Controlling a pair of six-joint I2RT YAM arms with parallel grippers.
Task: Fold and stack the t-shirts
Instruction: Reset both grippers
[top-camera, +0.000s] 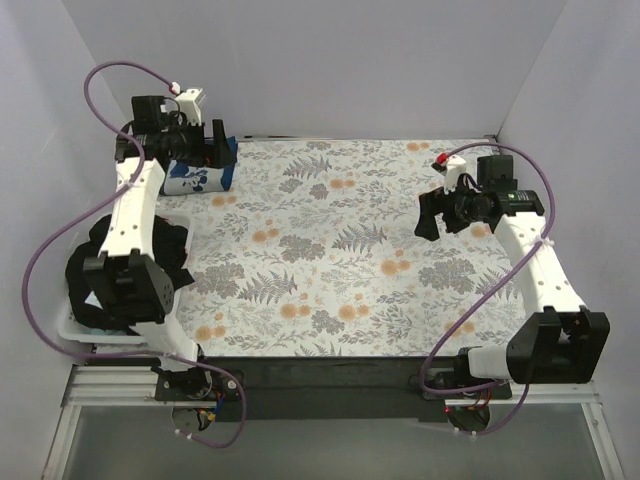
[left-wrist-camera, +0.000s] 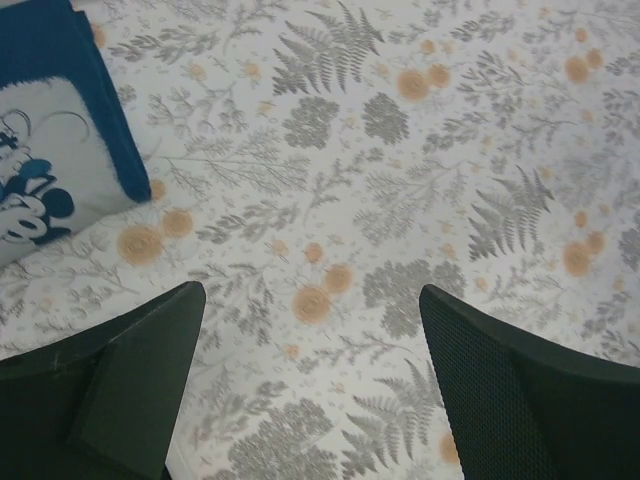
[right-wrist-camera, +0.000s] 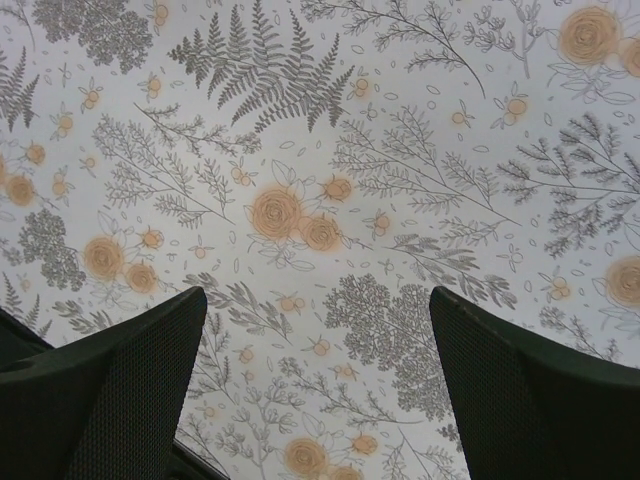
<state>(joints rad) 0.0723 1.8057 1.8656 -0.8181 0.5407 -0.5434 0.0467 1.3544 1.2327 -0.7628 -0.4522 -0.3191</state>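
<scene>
A folded blue t-shirt with white print (top-camera: 196, 178) lies at the far left corner of the floral cloth; in the left wrist view it (left-wrist-camera: 45, 150) fills the upper left. My left gripper (top-camera: 214, 143) (left-wrist-camera: 310, 295) is open and empty, just above and beside that shirt's right edge. A black t-shirt (top-camera: 172, 243) lies crumpled in a bin at the left, partly hidden by my left arm. My right gripper (top-camera: 430, 215) (right-wrist-camera: 318, 295) is open and empty, hovering over bare floral cloth at the right. No plain royal blue shirt shows.
The white floral-patterned cloth (top-camera: 340, 250) covers the table. A white bin (top-camera: 68, 326) holding the black cloth stands off the cloth's left edge. White walls close in the back and both sides.
</scene>
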